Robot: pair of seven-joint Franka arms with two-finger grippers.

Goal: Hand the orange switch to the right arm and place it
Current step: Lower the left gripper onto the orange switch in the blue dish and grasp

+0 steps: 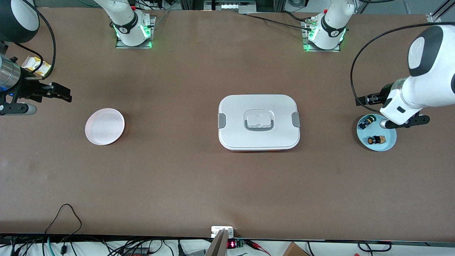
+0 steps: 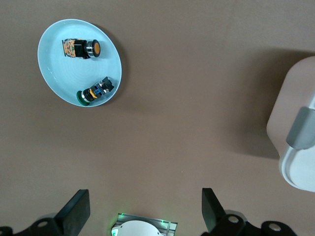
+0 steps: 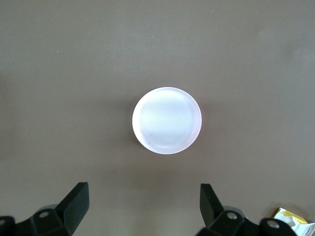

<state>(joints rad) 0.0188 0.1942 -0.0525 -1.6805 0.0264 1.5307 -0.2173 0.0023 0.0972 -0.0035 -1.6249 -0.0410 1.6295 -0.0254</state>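
Observation:
The orange switch (image 1: 376, 140) lies on its side in a light blue plate (image 1: 388, 142) at the left arm's end of the table. It also shows in the left wrist view (image 2: 81, 48). A green-capped switch (image 1: 367, 122) lies in the same plate, farther from the front camera. My left gripper (image 1: 390, 112) hangs high over the plate's edge, open and empty (image 2: 145, 206). My right gripper (image 1: 57, 93) hangs high near the right arm's end of the table, open and empty (image 3: 144, 201). An empty pale pink plate (image 1: 105, 126) lies below its camera (image 3: 167, 120).
A white lidded box (image 1: 258, 122) with grey clasps sits in the middle of the table, and its edge shows in the left wrist view (image 2: 295, 142). A yellow-and-white packet (image 1: 35, 65) lies near the table's edge under the right arm. Cables run along the front edge.

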